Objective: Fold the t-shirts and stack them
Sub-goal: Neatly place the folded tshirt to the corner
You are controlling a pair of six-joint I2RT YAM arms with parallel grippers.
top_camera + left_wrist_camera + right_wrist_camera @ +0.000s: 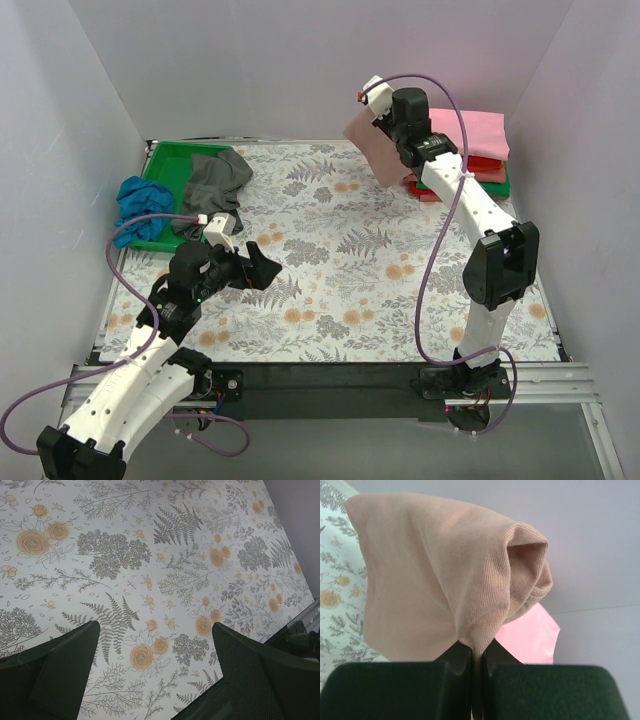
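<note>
Tee in right gripper, aloft

Plain white walls on 3 sides, soft even light; floral table covering, black strip along near edge.

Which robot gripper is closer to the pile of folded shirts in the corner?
The right gripper. It hangs close beside the pile, shut on a dusty-pink shirt. The left gripper is far across the table, open over the flowery cloth.
</note>
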